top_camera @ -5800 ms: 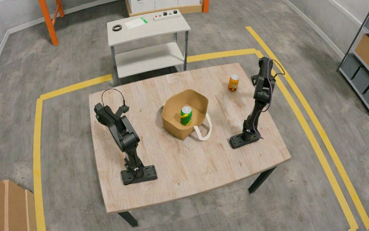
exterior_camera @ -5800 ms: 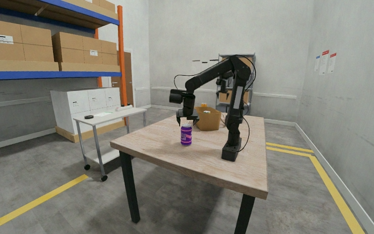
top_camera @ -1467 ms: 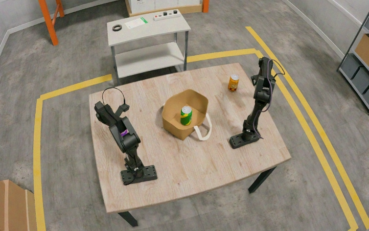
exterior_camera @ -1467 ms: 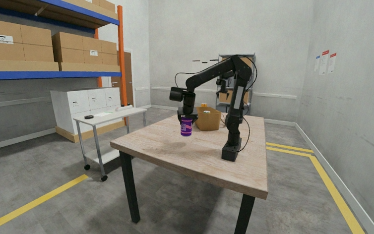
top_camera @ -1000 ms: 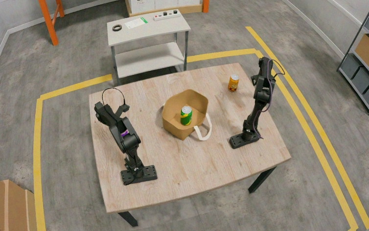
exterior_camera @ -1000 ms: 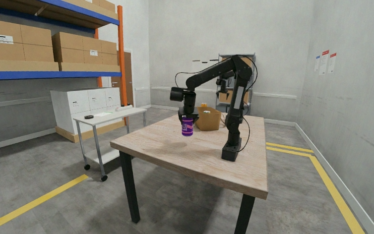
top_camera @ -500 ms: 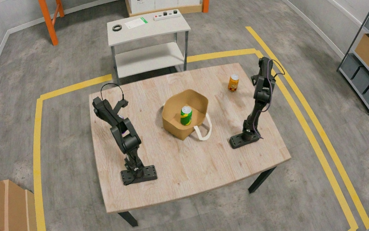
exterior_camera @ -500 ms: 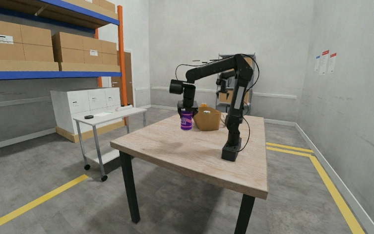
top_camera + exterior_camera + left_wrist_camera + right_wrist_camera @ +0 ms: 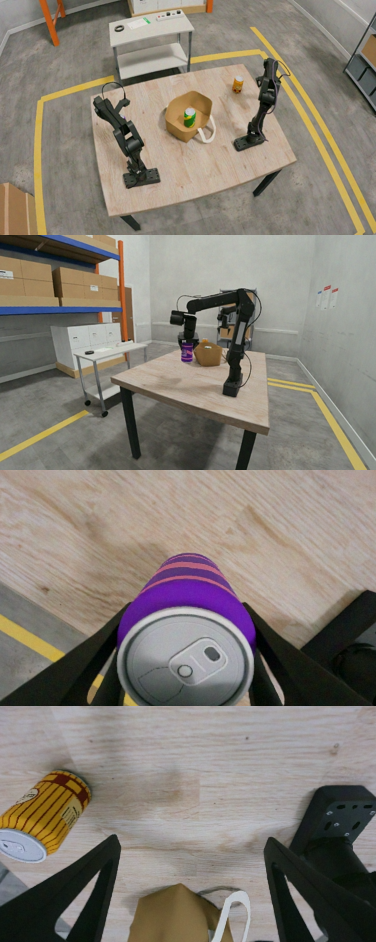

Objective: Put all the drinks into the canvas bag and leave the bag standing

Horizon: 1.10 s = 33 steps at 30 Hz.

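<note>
Counting one down: green can (image 9: pixel 189 119) (image 9: pixel 207 347) inside the standing bag (image 9: pixel 177 130) (image 9: pixel 208 358) (image 9: pixel 170 918). My left pincer (image 9: pixel 188 347) (image 9: pixel 187 608) grips the purple can (image 9: pixel 122 117) (image 9: pixel 187 354) (image 9: pixel 187 592) aloft (bagging pending); orange can (image 9: pixel 237 84) (image 9: pixel 204 340) (image 9: pixel 47 811) remains, outside my right pincer's (image 9: pixel 224 330) (image 9: pixel 192 840) wide-apart fingers.
</note>
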Each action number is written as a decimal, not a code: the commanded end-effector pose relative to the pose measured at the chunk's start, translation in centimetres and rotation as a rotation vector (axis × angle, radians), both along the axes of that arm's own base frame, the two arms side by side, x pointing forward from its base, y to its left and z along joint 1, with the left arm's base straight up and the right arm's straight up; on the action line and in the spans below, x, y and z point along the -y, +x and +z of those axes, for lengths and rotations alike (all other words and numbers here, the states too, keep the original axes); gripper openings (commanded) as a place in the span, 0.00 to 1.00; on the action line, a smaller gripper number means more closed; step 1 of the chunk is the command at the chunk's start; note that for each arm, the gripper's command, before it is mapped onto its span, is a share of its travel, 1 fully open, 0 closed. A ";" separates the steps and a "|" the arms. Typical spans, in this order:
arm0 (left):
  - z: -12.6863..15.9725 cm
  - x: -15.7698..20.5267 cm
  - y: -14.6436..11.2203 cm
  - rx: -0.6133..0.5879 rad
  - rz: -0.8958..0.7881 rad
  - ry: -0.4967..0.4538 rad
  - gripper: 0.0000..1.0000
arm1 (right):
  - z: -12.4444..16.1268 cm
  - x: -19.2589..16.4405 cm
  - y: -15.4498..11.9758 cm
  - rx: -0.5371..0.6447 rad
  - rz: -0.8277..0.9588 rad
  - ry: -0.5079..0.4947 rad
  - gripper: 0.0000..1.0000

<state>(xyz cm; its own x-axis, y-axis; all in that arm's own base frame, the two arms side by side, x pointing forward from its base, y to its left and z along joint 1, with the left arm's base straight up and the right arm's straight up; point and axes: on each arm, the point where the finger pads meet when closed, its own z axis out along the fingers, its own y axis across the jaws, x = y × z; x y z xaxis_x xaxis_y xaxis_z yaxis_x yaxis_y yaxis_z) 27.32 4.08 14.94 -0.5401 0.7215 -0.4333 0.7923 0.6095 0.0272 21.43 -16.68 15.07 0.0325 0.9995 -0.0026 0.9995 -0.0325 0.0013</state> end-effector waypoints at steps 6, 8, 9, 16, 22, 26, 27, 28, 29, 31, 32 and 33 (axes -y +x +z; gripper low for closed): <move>1.7 0.5 0.5 0.094 -0.006 -0.016 0.70 | 0.4 0.7 0.3 -0.001 -0.008 -0.016 1.00; 1.8 0.5 0.5 0.101 -0.006 -0.013 0.70 | 0.4 0.7 0.3 -0.001 -0.008 -0.016 1.00; 1.8 0.5 0.5 0.099 -0.006 -0.014 0.70 | 0.4 0.7 0.3 -0.001 -0.008 -0.016 1.00; 2.7 0.6 0.6 0.105 -0.001 -0.011 0.70 | 0.4 0.7 0.3 -0.001 -0.008 -0.016 1.00; 4.1 0.9 0.0 0.076 -0.004 -0.024 0.70 | 0.4 0.7 0.3 -0.001 -0.008 -0.016 1.00; 4.3 0.6 1.0 0.083 -0.006 -0.021 0.70 | 0.4 0.7 0.3 -0.001 -0.008 -0.016 1.00; 4.3 0.6 1.0 0.083 -0.006 -0.021 0.70 | 0.4 0.7 0.3 -0.001 -0.008 -0.016 1.00; 4.3 0.6 1.0 0.083 -0.006 -0.021 0.70 | 0.4 0.7 0.3 -0.001 -0.008 -0.016 1.00; 4.2 0.7 0.4 0.033 -0.001 -0.041 0.70 | 0.4 0.7 0.3 -0.001 -0.008 -0.016 1.00; 5.1 0.8 0.3 0.045 -0.004 -0.035 0.70 | 0.4 0.7 0.3 -0.001 -0.008 -0.016 1.00; 5.5 0.9 0.2 0.052 -0.007 -0.031 0.70 | 0.4 0.7 0.3 -0.001 -0.008 -0.016 1.00; 5.8 0.9 0.2 0.055 -0.008 -0.029 0.70 | 0.4 0.7 0.3 -0.001 -0.008 -0.016 1.00</move>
